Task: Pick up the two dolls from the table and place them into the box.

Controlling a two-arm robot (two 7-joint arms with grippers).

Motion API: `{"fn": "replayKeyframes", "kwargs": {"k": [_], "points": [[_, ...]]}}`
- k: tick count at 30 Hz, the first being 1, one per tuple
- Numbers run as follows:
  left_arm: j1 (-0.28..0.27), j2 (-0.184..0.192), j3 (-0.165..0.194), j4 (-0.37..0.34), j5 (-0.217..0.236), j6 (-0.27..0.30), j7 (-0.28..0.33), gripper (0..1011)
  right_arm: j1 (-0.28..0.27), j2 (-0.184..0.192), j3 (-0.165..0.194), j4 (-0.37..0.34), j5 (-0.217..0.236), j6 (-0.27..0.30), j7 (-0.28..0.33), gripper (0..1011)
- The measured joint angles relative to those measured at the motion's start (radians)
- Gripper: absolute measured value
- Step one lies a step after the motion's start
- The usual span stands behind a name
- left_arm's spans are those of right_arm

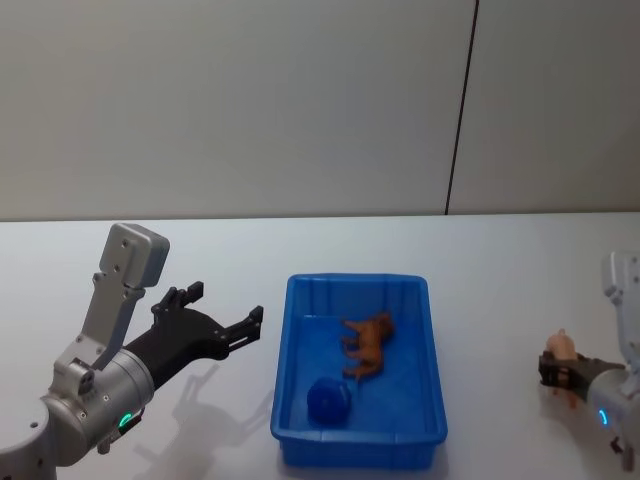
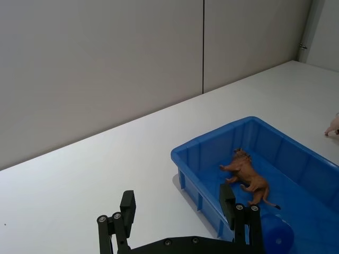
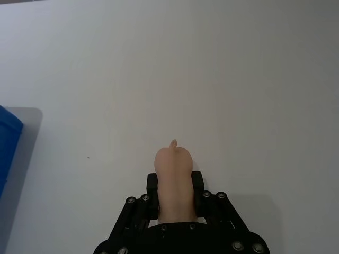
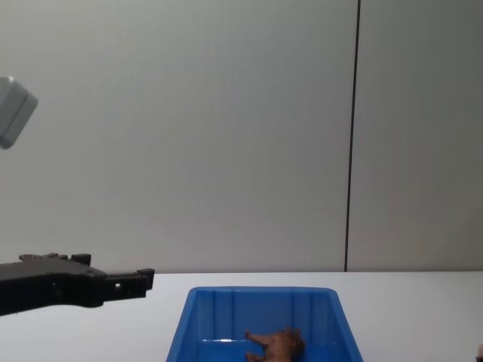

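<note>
Brown animal doll (image 1: 369, 344) lies on side inside box (image 1: 433, 392); blue rounded doll (image 1: 328, 401) beside it, near front wall. Pink figure (image 3: 174, 182) clamped in right gripper (image 1: 562, 372), above table (image 1: 500, 260), well right of box. Looks light, smooth, likely slippery; mid-body hold suits. Left gripper (image 1: 225, 318) empty, fingers spread, left of box.

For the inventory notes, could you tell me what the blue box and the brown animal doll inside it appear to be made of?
The box looks like moulded plastic: even bright blue, ribbed inner walls, a thick rim with a soft sheen. The brown animal doll lying in it seems to be hard plastic or rubber, judging by its smooth, stiff legs; which one is unclear.
</note>
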Motion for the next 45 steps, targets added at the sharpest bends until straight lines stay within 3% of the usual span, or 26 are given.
{"fn": "replayKeyframes", "kwargs": {"k": [11,26,37,45], "points": [[0.0,0.0,0.0,0.0,0.0,0.0,0.0,1001,-0.001,0.004,-0.008,-0.022,-0.034,-0.06,0.073,350],[0.0,0.0,0.0,0.0,0.0,0.0,0.0,1001,0.023,0.006,-0.024,-0.086,-0.069,-0.169,0.257,350],[0.0,0.0,0.0,0.0,0.0,0.0,0.0,1001,0.053,-0.002,-0.037,-0.106,-0.058,-0.196,0.389,350],[0.0,0.0,0.0,0.0,0.0,0.0,0.0,1001,0.087,-0.014,-0.053,-0.101,-0.043,-0.181,0.501,349]]}}
